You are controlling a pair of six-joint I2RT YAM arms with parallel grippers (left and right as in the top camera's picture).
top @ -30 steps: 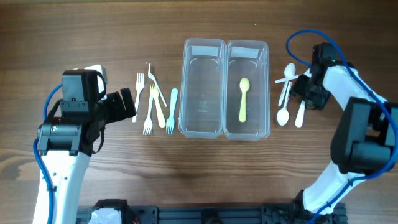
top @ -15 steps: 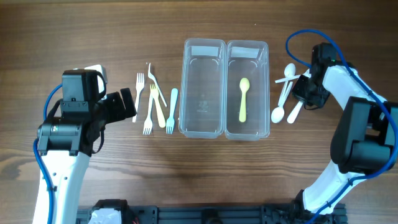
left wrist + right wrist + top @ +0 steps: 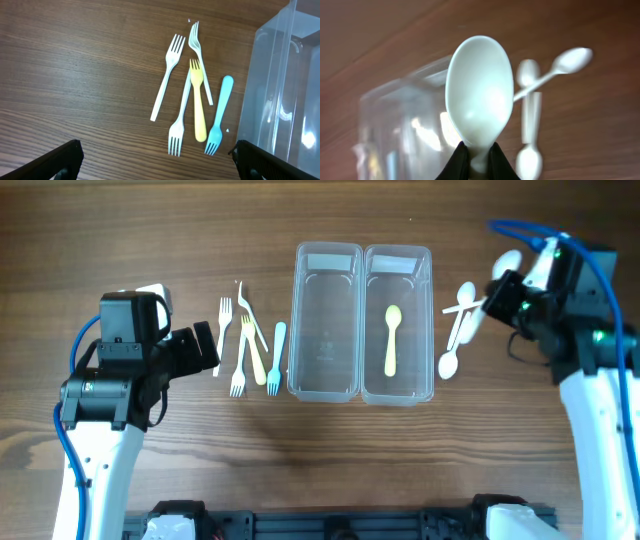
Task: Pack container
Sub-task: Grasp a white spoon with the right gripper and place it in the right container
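Two clear containers stand side by side at mid-table, the left one (image 3: 327, 320) empty and the right one (image 3: 398, 320) holding a yellow spoon (image 3: 392, 340). My right gripper (image 3: 497, 293) (image 3: 479, 161) hangs above the table to the right of them, shut on the neck of a white spoon (image 3: 480, 95) whose bowl points up. Other white spoons (image 3: 456, 330) (image 3: 532, 112) lie on the wood beside the right container. Left of the containers my left gripper (image 3: 207, 347) (image 3: 159, 165) stands open, just short of a cluster of forks (image 3: 250, 345) (image 3: 192, 100).
The forks are white, yellow (image 3: 198, 107) and blue (image 3: 218, 117), lying close to the left container's wall (image 3: 280, 90). Bare wooden table lies in front of and behind the containers.
My right gripper has shut on a white spoon and lifted it up and toward the far side, off the table. A spoon left on the table shifted slightly. The left arm has not moved.
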